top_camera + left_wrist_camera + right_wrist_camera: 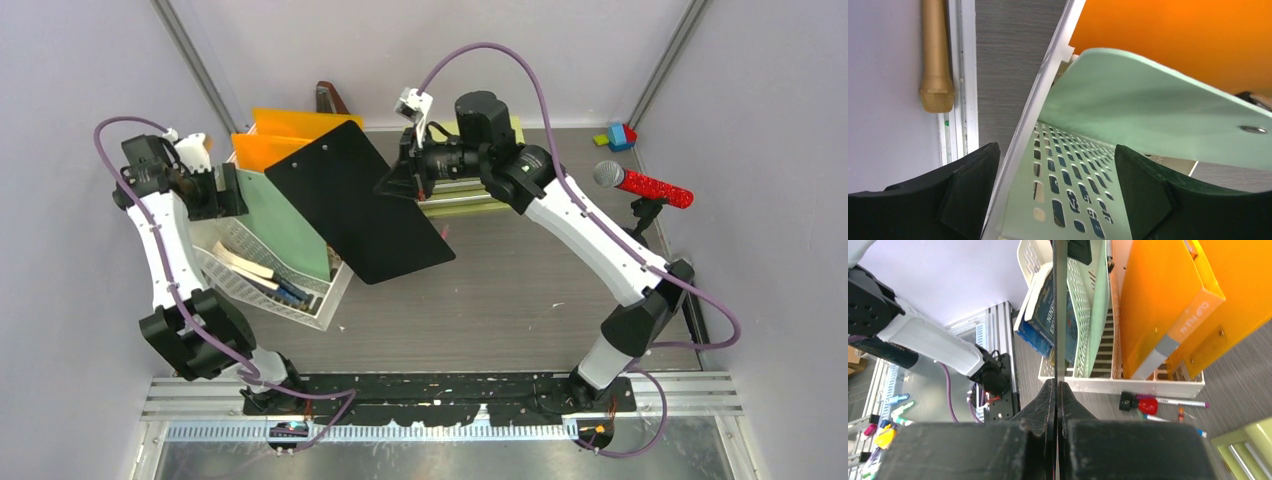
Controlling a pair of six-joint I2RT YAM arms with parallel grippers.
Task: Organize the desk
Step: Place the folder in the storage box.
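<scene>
The desk (520,290) is a dark wood-grain top. My right gripper (400,180) is shut on the edge of a black clipboard (355,205), which hangs tilted above the desk beside a white perforated file rack (300,310). In the right wrist view the clipboard (1060,315) shows edge-on, pinched at the right gripper (1056,390). The rack holds a green folder (285,225), orange folders (275,148) and books (250,268). My left gripper (228,192) is open at the rack's left side. The left wrist view has the left gripper (1058,185) astride the rack's rim (1018,145).
A yellow-green drawer cabinet (470,200) stands under my right wrist. A red microphone (650,185) on a stand and toy blocks (620,135) are at the right. A gold microphone (936,60) lies by the left wall. Pens (1168,402) lie to the right of the rack.
</scene>
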